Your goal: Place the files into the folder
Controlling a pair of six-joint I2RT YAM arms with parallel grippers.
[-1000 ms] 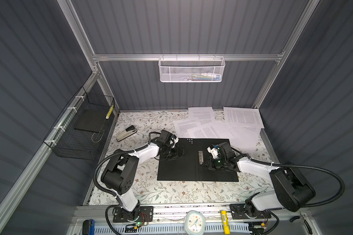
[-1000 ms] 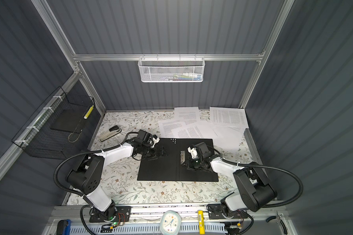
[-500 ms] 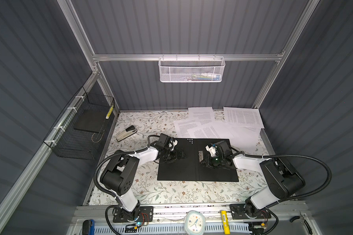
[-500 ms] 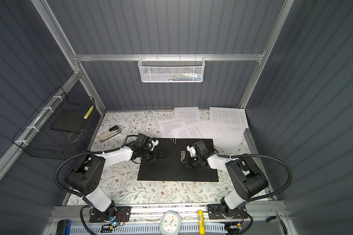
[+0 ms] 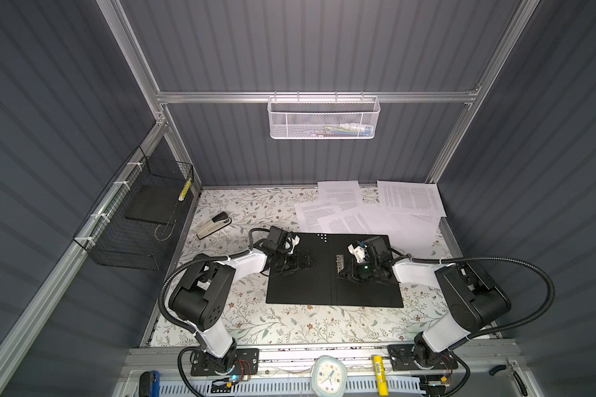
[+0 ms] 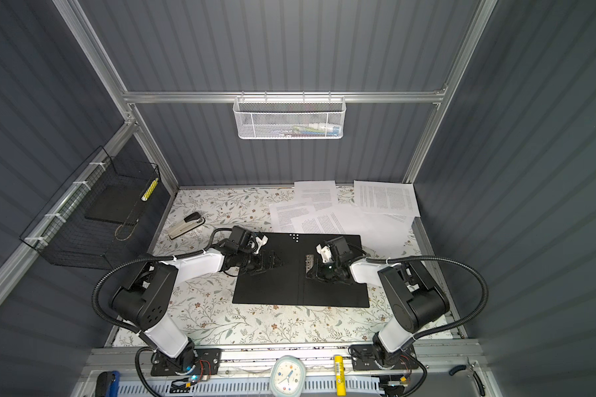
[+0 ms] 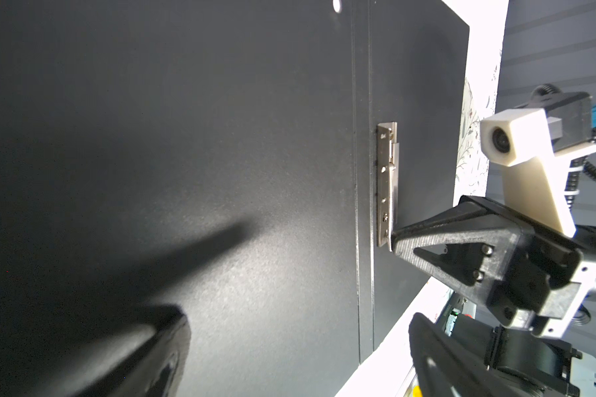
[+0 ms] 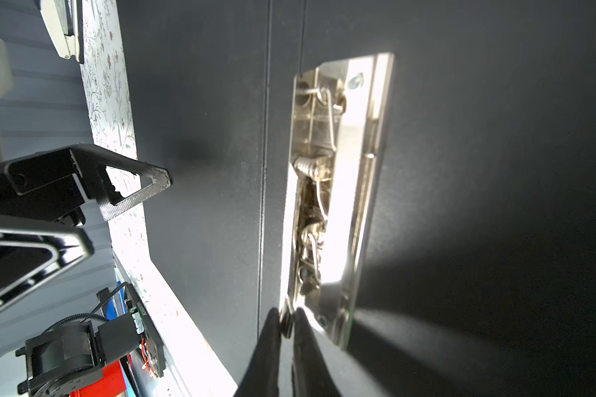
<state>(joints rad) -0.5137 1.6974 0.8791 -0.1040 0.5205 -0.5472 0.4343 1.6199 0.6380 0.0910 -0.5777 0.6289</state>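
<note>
The space is enclosed by dark grey ribbed walls (image 5: 324,44), which are carried on an aluminium frame (image 5: 221,97). A white mesh basket (image 5: 324,118) is hung from the crossbar at twelve o'clock, and a black wire basket (image 5: 131,237) is fixed at nine o'clock. The floral-patterned table (image 5: 289,324) is brightly lit and is bordered by a metal rail (image 5: 289,354) at six o'clock.

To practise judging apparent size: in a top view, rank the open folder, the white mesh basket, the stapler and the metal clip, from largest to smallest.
1. folder
2. white mesh basket, though it hangs higher up, so nearness to the camera may flatter it
3. stapler
4. metal clip
</note>
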